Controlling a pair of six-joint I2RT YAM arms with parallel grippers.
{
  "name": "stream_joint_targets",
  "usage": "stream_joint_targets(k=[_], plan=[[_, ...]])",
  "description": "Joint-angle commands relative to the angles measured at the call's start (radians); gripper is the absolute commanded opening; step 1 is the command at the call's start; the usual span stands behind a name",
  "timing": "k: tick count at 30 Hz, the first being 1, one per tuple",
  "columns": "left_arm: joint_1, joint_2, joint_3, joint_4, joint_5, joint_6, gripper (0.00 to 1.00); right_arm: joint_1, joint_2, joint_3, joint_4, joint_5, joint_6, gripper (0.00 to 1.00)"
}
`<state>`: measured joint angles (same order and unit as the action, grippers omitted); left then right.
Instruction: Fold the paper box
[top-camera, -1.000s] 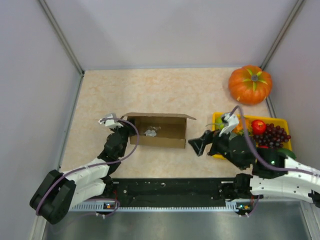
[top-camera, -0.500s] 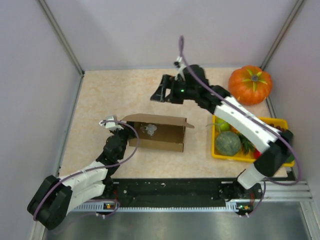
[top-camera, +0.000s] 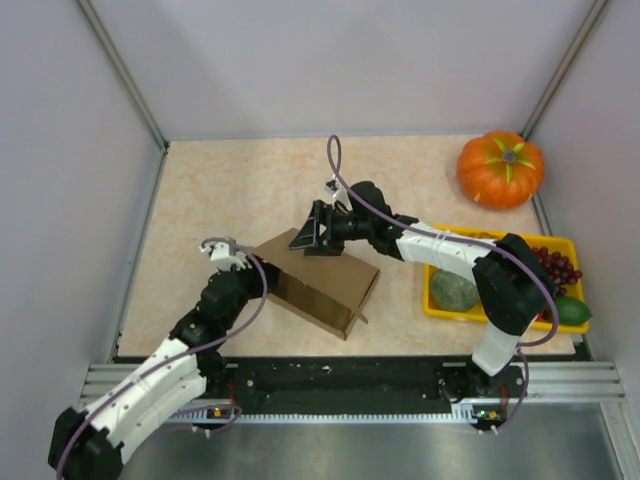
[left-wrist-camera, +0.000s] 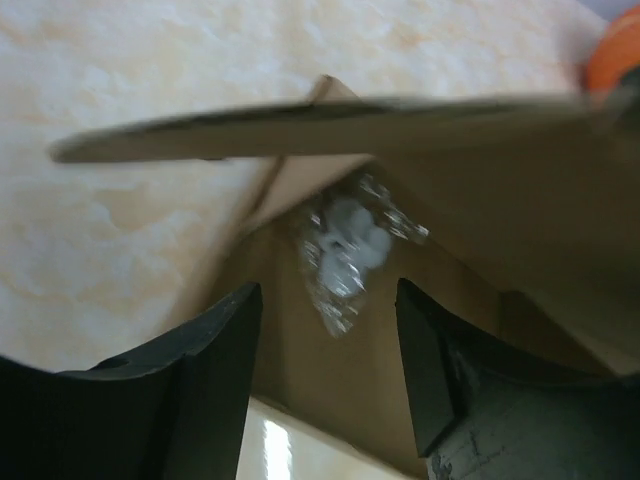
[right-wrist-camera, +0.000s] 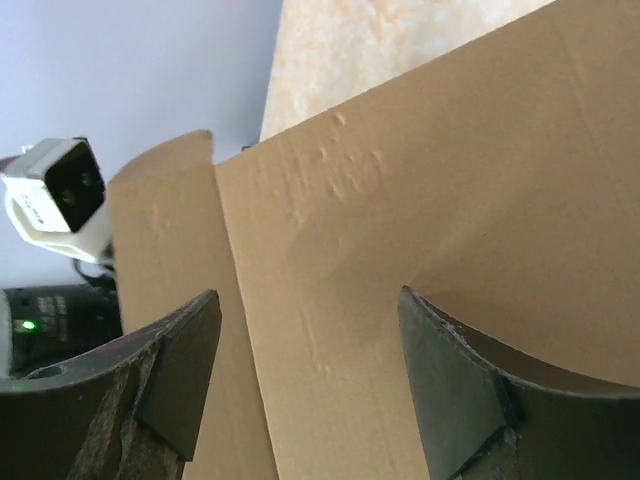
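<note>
The paper box (top-camera: 325, 285), a brown cardboard shell, lies skewed in the middle of the table. My left gripper (top-camera: 252, 280) is at its left end, open. In the left wrist view that gripper (left-wrist-camera: 325, 345) faces the box's open inside (left-wrist-camera: 470, 230), where a crinkled clear scrap (left-wrist-camera: 340, 255) lies; nothing sits between its fingers (left-wrist-camera: 215, 350). My right gripper (top-camera: 312, 236) reaches over the box's far edge, open. Its wrist view shows the gripper (right-wrist-camera: 305, 335) spread above a flat brown panel (right-wrist-camera: 420, 180), beside a flap (right-wrist-camera: 165, 210).
An orange pumpkin (top-camera: 500, 168) stands at the back right. A yellow tray (top-camera: 436, 312) at the right holds a green melon (top-camera: 455, 290), dark grapes (top-camera: 556, 268) and a green fruit (top-camera: 572, 310). Grey walls close in the table on three sides.
My left gripper has opened and let go of the box's left end. The right arm came down from the right onto the box's far edge. The box has turned askew.
</note>
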<state>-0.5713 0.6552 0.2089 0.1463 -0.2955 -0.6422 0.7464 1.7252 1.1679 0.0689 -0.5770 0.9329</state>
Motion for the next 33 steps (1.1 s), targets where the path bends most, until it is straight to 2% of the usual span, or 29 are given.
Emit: stream_joint_targets(k=[1, 3, 4, 7, 8, 10, 12, 13, 15, 16, 17, 18, 19, 20, 22, 24, 28, 29, 31, 32, 33], plan=[[-0.002, -0.300, 0.153, -0.538, 0.235, -0.192, 0.61, 0.019, -0.046, -0.099, 0.313, -0.061, 0.052, 0.71], [-0.002, -0.402, 0.239, -0.681, 0.290, -0.247, 0.61, 0.016, -0.036, -0.125, 0.356, -0.066, 0.046, 0.71], [-0.004, -0.475, 0.277, -0.826, 0.291, -0.251, 0.61, 0.018, -0.023, -0.126, 0.361, -0.067, 0.044, 0.71], [-0.004, -0.555, 0.452, -1.002, 0.381, -0.219, 0.61, 0.019, 0.000, -0.148, 0.393, -0.089, 0.037, 0.70], [-0.004, -0.557, 0.530, -1.010, 0.415, -0.200, 0.59, 0.019, 0.004, -0.154, 0.400, -0.102, 0.017, 0.71], [-0.006, -0.476, 0.601, -1.010, 0.499, -0.162, 0.51, 0.019, 0.007, -0.171, 0.381, -0.104, -0.012, 0.70], [-0.004, -0.372, 0.708, -0.985, 0.547, -0.093, 0.48, 0.022, 0.004, -0.185, 0.344, -0.083, -0.071, 0.70], [-0.002, -0.268, 0.736, -0.982, 0.518, -0.073, 0.48, 0.031, 0.004, -0.183, 0.278, -0.078, -0.097, 0.70], [-0.004, -0.174, 0.779, -0.901, 0.492, 0.002, 0.47, 0.053, -0.010, -0.171, 0.173, 0.004, -0.215, 0.69], [-0.004, -0.073, 0.782, -0.866, 0.464, 0.033, 0.45, 0.074, -0.021, -0.171, 0.070, 0.052, -0.256, 0.69], [-0.002, -0.016, 0.778, -0.799, 0.446, 0.053, 0.42, 0.080, -0.032, -0.177, 0.054, 0.110, -0.303, 0.69], [-0.002, 0.045, 0.767, -0.766, 0.440, 0.091, 0.37, 0.080, -0.048, -0.207, 0.054, 0.115, -0.309, 0.69], [0.004, 0.170, 0.749, -0.724, 0.446, 0.095, 0.28, 0.079, -0.064, -0.224, 0.060, 0.132, -0.309, 0.65], [0.014, 0.231, 0.691, -0.664, 0.502, 0.084, 0.25, 0.082, -0.081, -0.234, 0.002, 0.194, -0.342, 0.61], [0.033, 0.375, 0.626, -0.501, 0.558, 0.072, 0.23, 0.084, -0.157, -0.263, -0.056, 0.239, -0.373, 0.58], [0.039, 0.450, 0.549, -0.386, 0.536, 0.065, 0.19, 0.084, -0.287, -0.322, -0.150, 0.295, -0.404, 0.59], [0.047, 0.576, 0.448, -0.263, 0.486, 0.078, 0.19, 0.087, -0.506, -0.453, -0.216, 0.269, -0.353, 0.60], [0.047, 0.583, 0.393, -0.222, 0.486, 0.063, 0.19, 0.090, -0.545, -0.485, -0.216, 0.249, -0.300, 0.61], [0.047, 0.581, 0.331, -0.090, 0.510, 0.041, 0.19, 0.088, -0.660, -0.574, -0.253, 0.268, -0.251, 0.73], [0.045, 0.578, 0.275, -0.053, 0.524, 0.018, 0.19, 0.084, -0.694, -0.594, -0.286, 0.326, -0.208, 0.81], [0.045, 0.561, 0.252, -0.025, 0.542, 0.001, 0.21, 0.084, -0.732, -0.643, -0.278, 0.327, -0.198, 0.94]])
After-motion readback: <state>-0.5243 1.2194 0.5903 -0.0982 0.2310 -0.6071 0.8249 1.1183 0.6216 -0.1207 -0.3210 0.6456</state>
